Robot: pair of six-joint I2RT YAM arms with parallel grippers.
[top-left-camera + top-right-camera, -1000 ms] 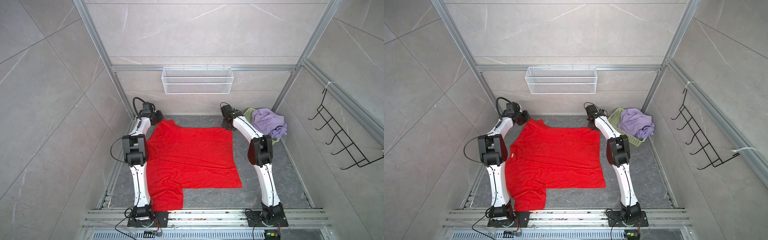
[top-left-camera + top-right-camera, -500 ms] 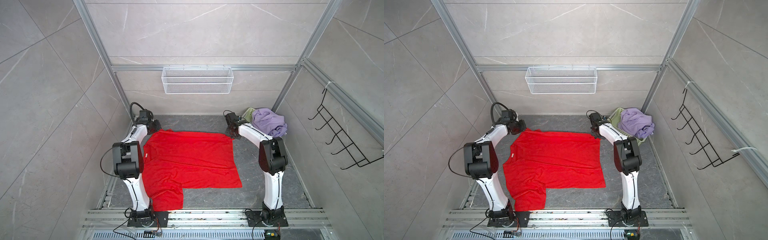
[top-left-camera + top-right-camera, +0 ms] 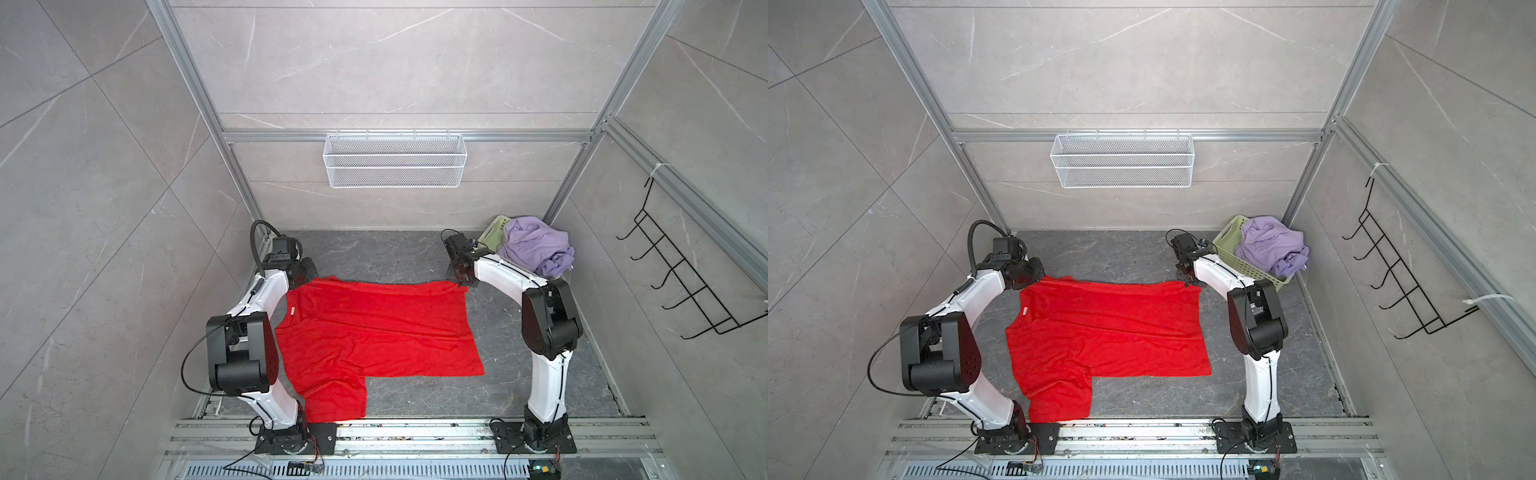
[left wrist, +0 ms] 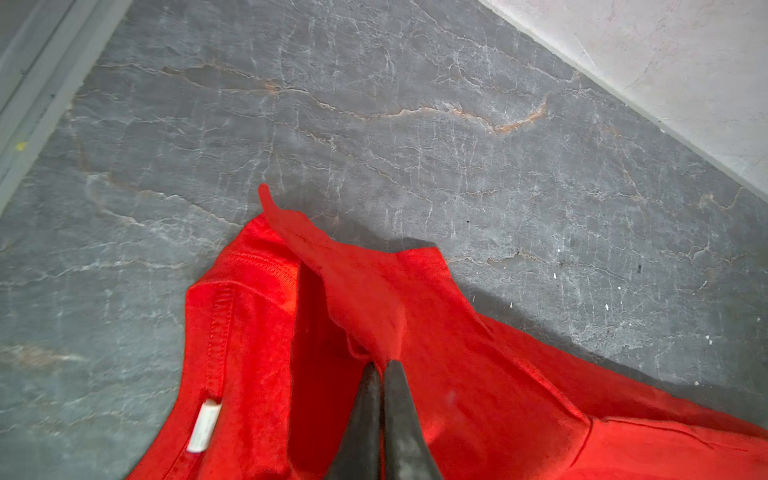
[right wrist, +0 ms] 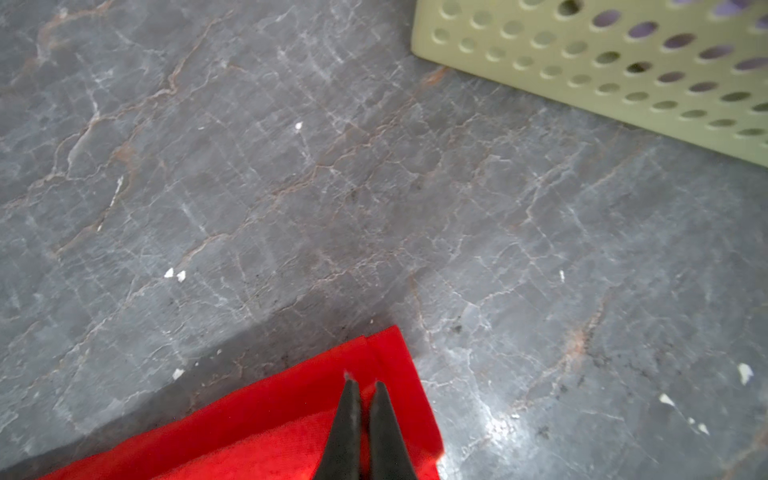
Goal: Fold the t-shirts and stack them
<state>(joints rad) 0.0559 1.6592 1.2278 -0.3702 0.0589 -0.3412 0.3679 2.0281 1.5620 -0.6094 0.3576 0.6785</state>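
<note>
Looks like the first fold of the red tee point(image 3: 374, 332), spread flat across the middle of the tabletop point(image 3: 374, 253), collar to the left, one sleeve trailing toward the near edge. Hold the left pincer point(image 4: 380, 365) pressed together on the raised bunch of cloth at the far left shoulder, and the right pincer point(image 5: 360, 384) tips together on the far right hem corner, apparently pinching it. Lift both corners evenly, only high enough to clear the cloth beneath, then carry them toward the near edge at one pace, keeping the far edge taut and straight between the two grips. Lay that edge down parallel to the near hem, without dragging the body sideways or losing the pinched bunch. Mind the near sleeve, probably best tucked in before any further fold. Leave for later the lilac tee point(image 3: 536, 249), crumpled in the green basket point(image 3: 1229, 241) at the far right, just beside the right arm. No brand or print to read anywhere: only a small white neck label point(image 4: 203, 424) inside the collar, blank or too blurred to tell
</note>
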